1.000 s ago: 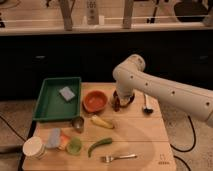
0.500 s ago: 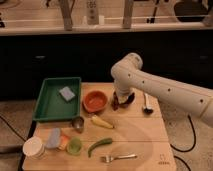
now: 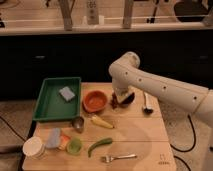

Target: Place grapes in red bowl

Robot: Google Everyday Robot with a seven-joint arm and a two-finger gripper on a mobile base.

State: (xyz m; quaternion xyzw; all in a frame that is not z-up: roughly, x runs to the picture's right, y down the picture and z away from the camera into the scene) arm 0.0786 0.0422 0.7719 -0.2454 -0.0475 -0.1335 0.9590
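Observation:
The red bowl [image 3: 95,101] sits empty on the wooden table, just right of the green tray. The grapes [image 3: 115,103] show as a small dark red-purple clump right of the red bowl, partly hidden under my gripper. My gripper [image 3: 119,98] hangs down from the white arm, directly over the grapes and the left edge of the dark bowl [image 3: 127,98]. I cannot see whether it holds them.
A green tray [image 3: 50,102] holds a blue sponge [image 3: 66,93]. A metal cup [image 3: 78,123], a yellow item [image 3: 101,122], a green chili pepper [image 3: 99,146], a fork [image 3: 119,158], a white cup [image 3: 34,148] and a black spoon [image 3: 146,104] lie on the table [image 3: 145,135].
The gripper, arm and grapes have shifted slightly left, toward the red bowl. Nothing else has moved.

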